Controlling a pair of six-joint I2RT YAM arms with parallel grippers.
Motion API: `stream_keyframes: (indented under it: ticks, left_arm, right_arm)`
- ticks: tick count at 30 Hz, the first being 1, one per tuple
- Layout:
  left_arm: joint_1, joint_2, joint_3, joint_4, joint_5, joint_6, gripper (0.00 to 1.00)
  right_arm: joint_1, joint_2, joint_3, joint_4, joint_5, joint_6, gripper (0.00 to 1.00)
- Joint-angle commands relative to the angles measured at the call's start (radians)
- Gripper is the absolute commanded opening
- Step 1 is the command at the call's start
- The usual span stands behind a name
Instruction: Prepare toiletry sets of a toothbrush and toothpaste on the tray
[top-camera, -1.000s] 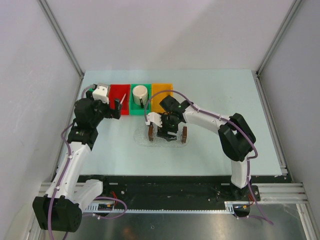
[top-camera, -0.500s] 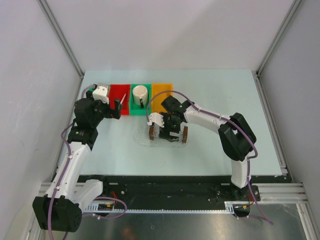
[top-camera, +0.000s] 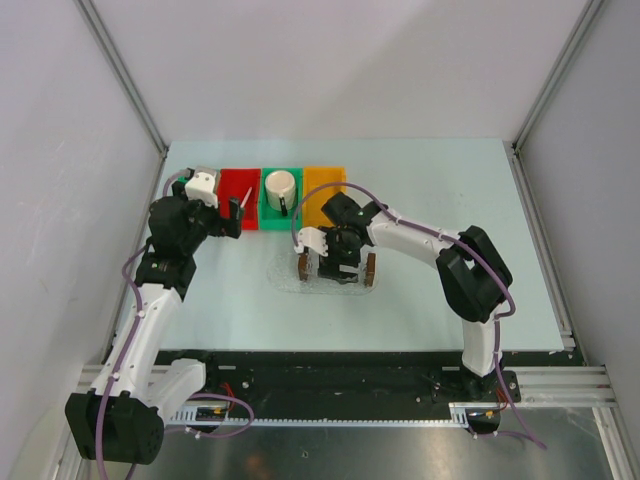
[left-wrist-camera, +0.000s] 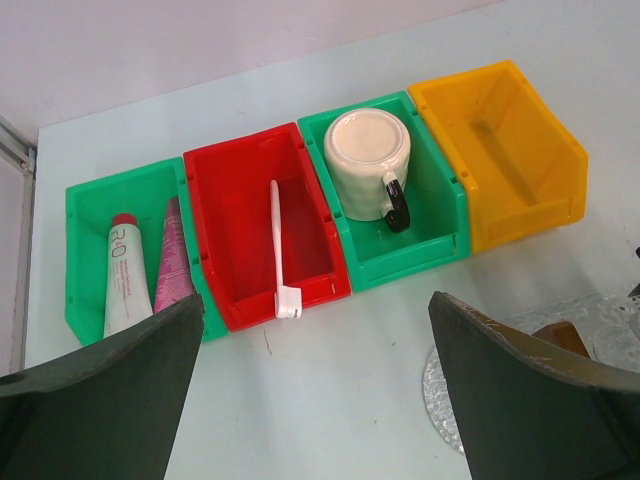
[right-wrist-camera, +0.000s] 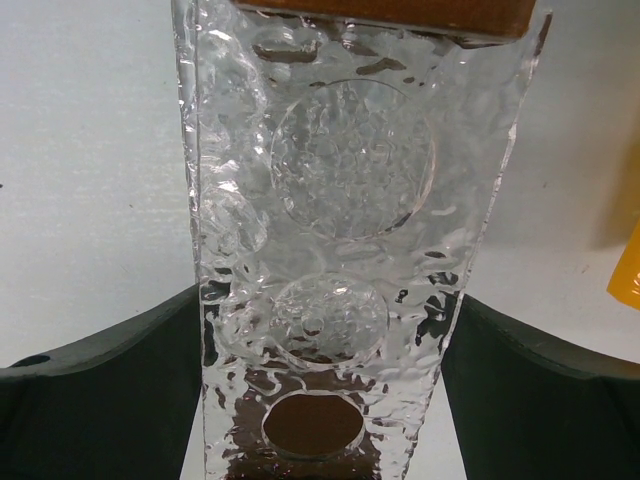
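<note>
The clear tray with a dark brown block at each short end lies on the oval mat. My right gripper is down on it, and its fingers press against both long sides in the right wrist view. My left gripper is open and empty, hovering in front of the bins, as the left wrist view shows. The white toothbrush lies in the red bin. The pink toothpaste lies in the left green bin.
A white tube lies beside the pink one. A white mug stands upside down in the second green bin. The orange bin holds nothing. The clear oval mat lies under the tray.
My right gripper has shifted slightly to the right while staying on the tray. The left arm has not moved.
</note>
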Motion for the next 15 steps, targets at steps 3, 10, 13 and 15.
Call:
stream_keyframes:
  ticks: [3,10,13,15]
  left_arm:
    - [0.010,-0.016,0.005,0.013,0.033,0.060,1.00]
    - [0.010,-0.019,0.005,0.013,0.031,0.062,1.00]
    - [0.010,-0.016,0.005,0.013,0.033,0.062,1.00]
    - [0.008,-0.016,0.005,0.013,0.033,0.060,1.00]
  right_arm:
    - [0.012,-0.036,-0.001,-0.037,-0.019,-0.023,0.88]
    - [0.013,-0.033,-0.001,-0.038,-0.014,-0.020,0.88]
    - [0.015,-0.033,-0.001,-0.037,-0.008,-0.016,0.92]
    - [0.015,-0.038,-0.001,-0.027,-0.007,-0.008,0.94]
